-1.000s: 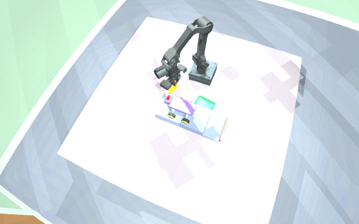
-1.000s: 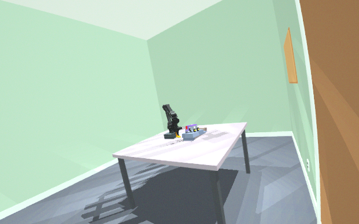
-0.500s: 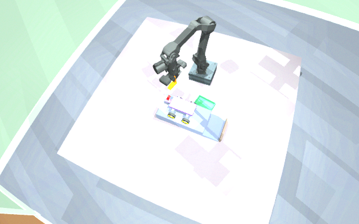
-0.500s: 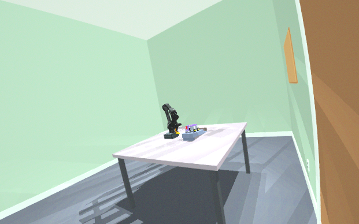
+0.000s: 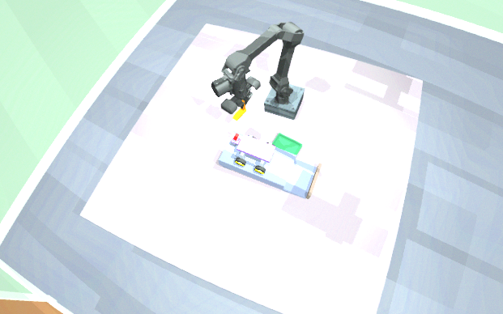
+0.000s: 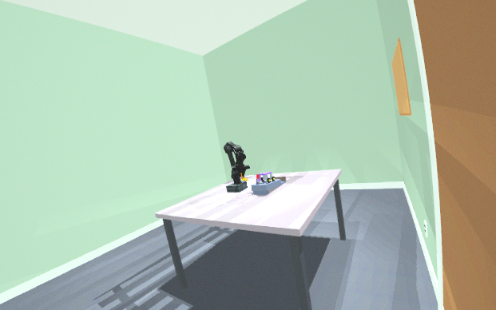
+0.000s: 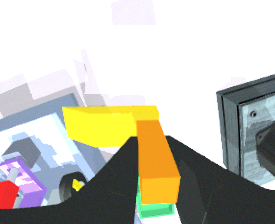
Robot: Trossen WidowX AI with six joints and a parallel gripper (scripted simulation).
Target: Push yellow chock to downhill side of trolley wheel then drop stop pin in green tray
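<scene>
My gripper (image 5: 243, 105) (image 7: 149, 142) is shut on the orange handle of the yellow chock (image 5: 239, 114) (image 6: 244, 179) (image 7: 100, 128). It holds the chock above the table, off the ramp's uphill end on the robot's side. The trolley (image 5: 256, 149) (image 6: 266, 174) (image 7: 30, 186) stands on the blue-grey ramp (image 5: 296, 182) (image 6: 266, 188), near the uphill end. The red-headed stop pin (image 5: 236, 137) (image 6: 258, 176) (image 7: 4, 194) is upright at the trolley's uphill end. The green tray (image 5: 291, 138) (image 7: 164, 214) stands beside the ramp, partly hidden by the fingers in the wrist view.
The arm's base (image 5: 292, 101) (image 7: 233, 135) (image 6: 236, 187) stands on the robot's side of the ramp, to the right of the held chock in the top view. A wooden end board (image 5: 314, 180) closes the ramp's downhill end.
</scene>
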